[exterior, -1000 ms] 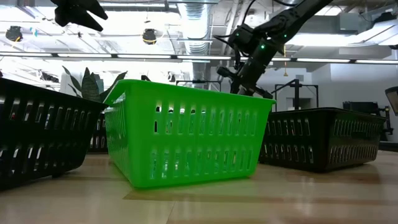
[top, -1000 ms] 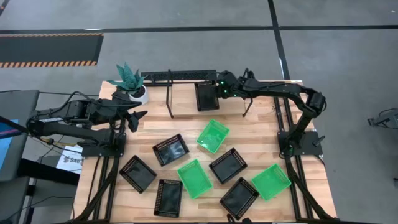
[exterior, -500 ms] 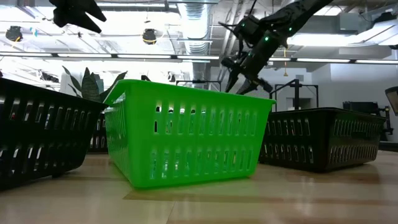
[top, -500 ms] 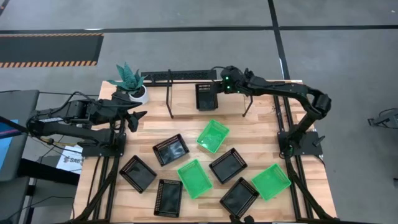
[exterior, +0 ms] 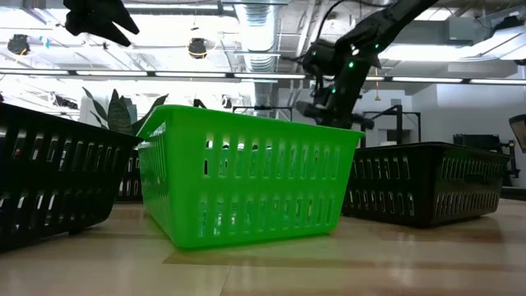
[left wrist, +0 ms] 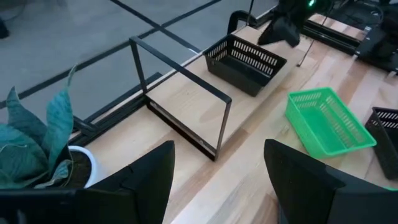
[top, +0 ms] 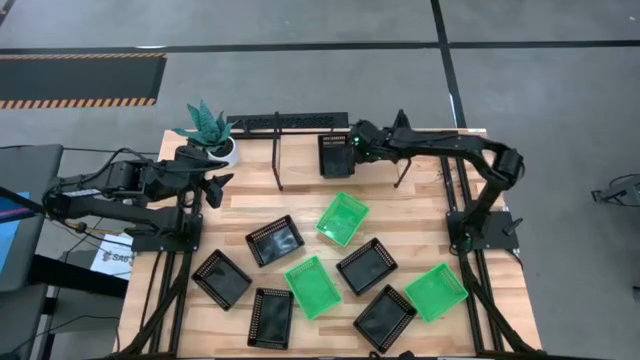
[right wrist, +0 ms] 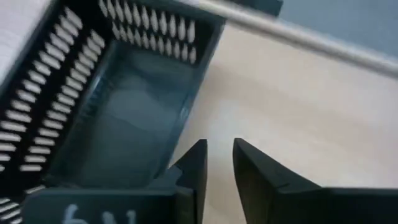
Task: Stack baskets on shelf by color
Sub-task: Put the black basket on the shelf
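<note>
**Here, one black basket sits in the shelf while eight wait on the counter**

Nearest the front edge of the wooden counter [top: 232, 210] lie the loose baskets, seen from above. Five are black: one at the front [top: 270, 318], one at the front right [top: 384, 318], one to the left [top: 221, 278], one near the middle [top: 274, 240] and one right of centre [top: 366, 265]. Three are bright green: one in the middle [top: 313, 286], one at the right [top: 435, 292] and one closer to the shelf [top: 342, 218]. None is stacked on another.

Further back stands the shelf [top: 277, 160], a low frame of thin black rods along the counter's far edge. A sixth black basket [top: 333, 155] rests inside it.

The right pincer [top: 352, 147] hovers at that basket's right-hand wall. In its own wrist view the two fingers [right wrist: 193, 163] stand a little apart just outside the corner of the basket [right wrist: 118, 99], clamped on nothing.

The left pincer [top: 217, 187] waits well apart, near the counter's left edge beside a potted plant [top: 207, 128]. Its fingers [left wrist: 152, 171] are partly open and empty.

As a judgement, these baskets look light and fairly stiff, made of thin perforated plastic. They would likely slide or tip if nudged. The best hold seems to be the top rim of a short wall, one finger inside and one outside. Smooth plastic may slip, so a firm pinch near the middle of the wall looks safest
</note>
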Controlling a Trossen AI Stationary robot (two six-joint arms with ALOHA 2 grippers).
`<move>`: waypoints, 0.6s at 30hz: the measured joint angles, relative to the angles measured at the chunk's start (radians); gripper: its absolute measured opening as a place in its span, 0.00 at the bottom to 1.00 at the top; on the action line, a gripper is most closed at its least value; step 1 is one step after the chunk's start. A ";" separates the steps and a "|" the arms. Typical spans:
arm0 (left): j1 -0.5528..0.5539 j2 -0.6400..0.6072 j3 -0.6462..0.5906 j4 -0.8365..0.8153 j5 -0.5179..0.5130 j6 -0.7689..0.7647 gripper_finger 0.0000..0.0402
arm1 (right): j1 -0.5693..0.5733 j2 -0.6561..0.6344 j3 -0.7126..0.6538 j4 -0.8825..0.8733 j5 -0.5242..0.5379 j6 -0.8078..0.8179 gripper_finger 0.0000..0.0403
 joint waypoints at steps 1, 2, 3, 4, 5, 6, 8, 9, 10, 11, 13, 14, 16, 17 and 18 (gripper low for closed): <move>0.000 0.000 0.000 0.000 0.002 -0.004 0.59 | 0.002 0.015 -0.002 0.002 -0.001 -0.001 0.22; 0.000 0.000 0.000 0.000 0.002 -0.008 0.59 | 0.007 0.031 -0.002 0.022 -0.006 -0.001 0.21; 0.000 0.000 0.000 -0.001 0.001 -0.010 0.59 | 0.013 0.046 -0.002 0.043 -0.010 0.000 0.20; 0.000 0.000 0.000 -0.001 0.001 -0.010 0.59 | 0.017 0.058 -0.002 0.054 -0.010 -0.001 0.19; 0.000 0.000 0.000 -0.001 0.001 -0.010 0.59 | 0.020 0.065 -0.002 0.065 -0.013 -0.001 0.18; 0.000 0.000 0.000 -0.002 0.001 -0.010 0.59 | 0.024 0.073 -0.002 0.087 -0.021 0.000 0.18; 0.000 0.000 0.000 -0.002 0.001 -0.015 0.59 | 0.032 0.089 -0.001 0.140 -0.036 0.010 0.17; 0.000 0.000 0.000 -0.002 0.001 -0.020 0.59 | 0.035 0.093 0.000 0.161 -0.048 0.014 0.17; 0.000 0.000 0.000 -0.002 0.002 -0.026 0.59 | 0.037 0.094 -0.001 0.183 -0.062 0.016 0.17; 0.000 0.000 0.000 -0.002 0.002 -0.030 0.59 | 0.038 0.094 -0.001 0.210 -0.070 0.018 0.17; 0.000 0.000 0.000 -0.002 0.002 -0.033 0.59 | 0.047 0.093 0.000 0.263 -0.077 0.018 0.17; 0.000 0.000 0.000 -0.002 0.002 -0.033 0.59 | 0.051 0.093 0.000 0.278 -0.078 0.018 0.17; 0.000 0.000 0.000 -0.002 0.002 -0.035 0.59 | 0.050 0.093 0.000 0.311 -0.087 0.018 0.17; 0.000 0.000 0.000 -0.002 0.001 -0.036 0.59 | 0.049 0.093 0.006 0.320 -0.091 0.019 0.17; 0.000 0.000 0.000 -0.002 0.001 -0.037 0.59 | 0.049 0.093 0.014 0.322 -0.091 0.018 0.17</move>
